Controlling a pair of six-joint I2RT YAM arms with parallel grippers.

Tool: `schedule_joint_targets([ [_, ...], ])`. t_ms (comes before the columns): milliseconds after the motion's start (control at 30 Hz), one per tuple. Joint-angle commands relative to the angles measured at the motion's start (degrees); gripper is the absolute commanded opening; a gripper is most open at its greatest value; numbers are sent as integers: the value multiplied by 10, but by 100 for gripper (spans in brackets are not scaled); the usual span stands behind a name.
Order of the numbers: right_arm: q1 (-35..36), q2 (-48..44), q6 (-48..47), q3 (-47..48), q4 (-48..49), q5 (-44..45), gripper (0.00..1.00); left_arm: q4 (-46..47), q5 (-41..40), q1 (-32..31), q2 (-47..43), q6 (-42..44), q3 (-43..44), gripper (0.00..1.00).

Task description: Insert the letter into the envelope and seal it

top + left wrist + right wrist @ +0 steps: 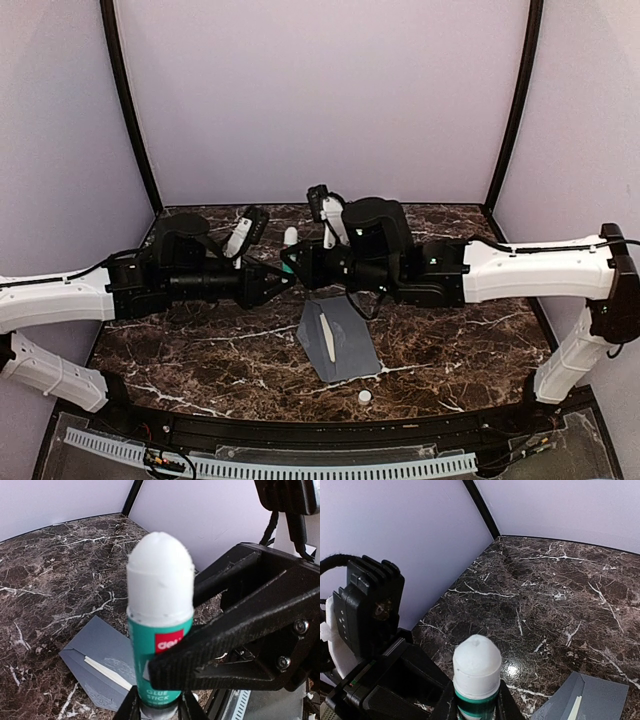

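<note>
Envelope flat on table; fingers w/ glue stick above.

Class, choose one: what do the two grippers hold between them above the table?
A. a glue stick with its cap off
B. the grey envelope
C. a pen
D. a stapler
A: the glue stick, its white glue bared, sits between the fingers of both the left gripper and the right gripper, while the envelope lies flat on the table.

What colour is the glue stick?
The glue stick is teal with a white top, clearest in left wrist view.
</note>
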Motion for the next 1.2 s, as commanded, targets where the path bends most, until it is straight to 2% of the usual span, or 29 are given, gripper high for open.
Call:
schedule_joint_targets([
  [0,12,-48,-7,-12,4,9,0,30,46,2,-28,6,0,41],
  [67,2,-78,-13,-38,11,11,0,27,81,2,-43,3,-1,56],
  [133,-13,-109,-26,-64,19,-9,0,27,115,2,-59,-4,-3,66],
  [200,-29,-135,-49,-92,29,-64,0,32,142,2,-70,-13,0,72],
  [300,-45,-169,-92,-132,64,-178,0,40,163,2,-70,-35,16,76],
  [433,-48,-199,-122,-151,71,-301,0,78,201,3,-47,-69,43,76],
  [533,-48,-210,-121,-156,70,-340,0,96,238,3,-16,-83,67,76],
  [967,-49,-193,-110,-149,40,-361,0,143,306,3,33,-106,83,76],
  [1167,-49,-180,-115,-137,22,-365,0,160,310,2,40,-113,84,63],
])
